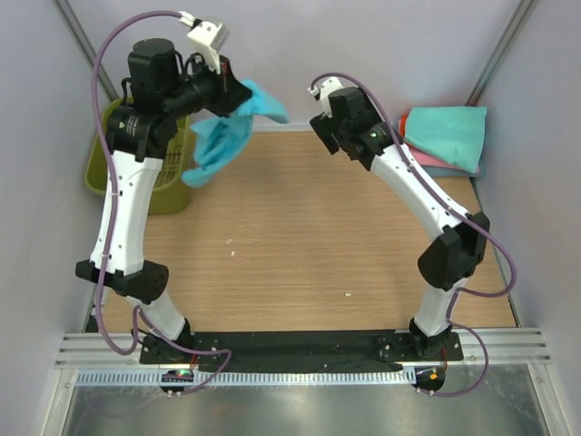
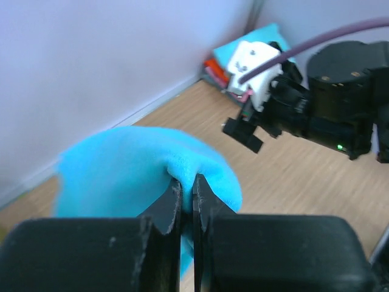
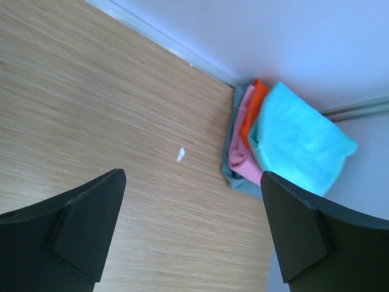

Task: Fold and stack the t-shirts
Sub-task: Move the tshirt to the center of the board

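Overhead view: the left gripper (image 1: 238, 95) is raised at the far left of the wooden table (image 1: 300, 245). It is pinched shut on a turquoise t-shirt (image 1: 218, 141), which dangles crumpled in the air beside the olive-green basket (image 1: 98, 173) (probably lifted so the cloth hangs free before being spread). The right gripper (image 1: 320, 127) hovers nearby with nothing in it. A folded stack (image 1: 447, 136) of shirts sits in the far right corner, well apart.

Left wrist view: both fingers are closed tight on a fold of the turquoise cloth, which bulges beyond them.

Right wrist view: the fingers stand wide apart and empty over bare wood. The folded stack shows mint-teal on top, then orange-red, pink and grey-blue, likely kept aside to leave folding room.
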Motion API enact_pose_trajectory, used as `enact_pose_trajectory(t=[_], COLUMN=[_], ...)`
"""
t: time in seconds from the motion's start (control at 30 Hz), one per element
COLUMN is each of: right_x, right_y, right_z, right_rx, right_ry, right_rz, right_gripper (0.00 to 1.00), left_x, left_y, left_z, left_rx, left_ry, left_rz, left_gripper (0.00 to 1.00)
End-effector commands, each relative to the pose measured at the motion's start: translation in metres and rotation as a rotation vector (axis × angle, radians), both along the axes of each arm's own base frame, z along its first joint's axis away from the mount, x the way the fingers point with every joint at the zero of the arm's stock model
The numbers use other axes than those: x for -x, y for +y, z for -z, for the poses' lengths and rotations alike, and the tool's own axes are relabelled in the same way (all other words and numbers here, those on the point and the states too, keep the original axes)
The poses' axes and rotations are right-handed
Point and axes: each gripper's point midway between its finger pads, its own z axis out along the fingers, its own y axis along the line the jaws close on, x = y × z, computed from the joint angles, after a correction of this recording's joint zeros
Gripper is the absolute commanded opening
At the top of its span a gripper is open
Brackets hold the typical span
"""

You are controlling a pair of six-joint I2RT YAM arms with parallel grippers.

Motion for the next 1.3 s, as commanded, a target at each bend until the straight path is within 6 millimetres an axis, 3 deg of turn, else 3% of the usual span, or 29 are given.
enact_pose_trajectory(t=[0.0,0.03,0.07,0.1,0.13,0.17,0.2,0.27,0.3,0.33,0.37,0.4,0.43,0.47,0.53,0.6,0.7,0.8,0.97,1.1,1.27], right_x=[0.017,0.025,0.028,0.030,0.032,0.034,0.035,0.034,0.036,0.038,0.041,0.046,0.060,0.071,0.090,0.127,0.151,0.153,0.135,0.116,0.107], right_y=[-0.031,-0.040,-0.044,-0.050,-0.064,-0.074,-0.085,-0.119,-0.126,-0.130,-0.126,-0.119,-0.107,-0.077,-0.053,-0.025,-0.009,-0.007,-0.005,0.001,0.010], right_z=[-0.058,-0.060,-0.060,-0.060,-0.052,-0.057,-0.056,-0.062,-0.081,-0.088,-0.085,-0.089,-0.068,-0.054,-0.014,0.043,0.091,0.125,0.164,0.173,0.193], right_rx=[0.006,0.010,0.014,0.023,0.056,0.058,0.064,0.033,-0.019,-0.037,-0.062,-0.071,-0.031,-0.075,-0.077,-0.092,-0.107,-0.113,-0.081,-0.091,-0.109], right_ry=[-0.155,-0.161,-0.162,-0.162,-0.146,-0.165,-0.160,-0.156,-0.188,-0.187,-0.152,-0.137,-0.015,0.067,0.229,0.454,0.587,0.662,0.720,0.725,0.795], right_rz=[0.071,0.086,0.091,0.098,0.133,0.158,0.181,0.239,0.244,0.232,0.166,0.107,-0.005,-0.168,-0.267,-0.389,-0.420,-0.390,-0.347,-0.336,-0.333], right_gripper=[1.00,1.00,1.00,1.00,1.00,1.00,1.00,1.00,1.00,1.00,1.00,1.00,1.00,1.00,0.97,0.95,0.95,0.95,0.94,0.93,0.86], left_x=[0.044,0.049,0.053,0.049,0.043,0.040,0.038,0.036,0.041,0.045,0.049,0.057,0.059,0.064,0.072,0.075,0.069,0.060,0.052,0.049,0.049], left_y=[-0.026,-0.039,-0.040,-0.039,-0.040,-0.037,-0.030,-0.026,-0.021,-0.018,-0.017,-0.014,-0.010,-0.006,-0.004,0.006,0.022,0.037,0.047,0.052,0.052], left_z=[-0.054,-0.047,-0.043,-0.038,-0.015,-0.004,0.005,0.056,0.070,0.087,0.127,0.137,0.153,0.183,0.202,0.224,0.230,0.227,0.213,0.211,0.213], left_rx=[0.020,0.009,0.005,-0.004,-0.030,-0.046,-0.064,-0.129,-0.149,-0.168,-0.209,-0.220,-0.235,-0.257,-0.245,-0.238,-0.217,-0.163,-0.072,-0.034,-0.032], left_ry=[-0.190,-0.176,-0.166,-0.155,-0.099,-0.072,-0.051,0.077,0.111,0.152,0.243,0.265,0.304,0.385,0.446,0.508,0.538,0.567,0.565,0.581,0.586], left_rz=[0.103,0.135,0.138,0.108,0.096,0.072,0.034,0.011,-0.001,0.001,0.008,0.010,-0.008,-0.018,-0.025,-0.059,-0.115,-0.166,-0.188,-0.190,-0.188], left_gripper=[0.00,0.18,0.48,0.69,0.88,0.91,0.93,0.95,0.95,0.96,0.96,0.96,0.96,0.96,0.95,0.95,0.94,0.94,0.94,0.93,0.92])
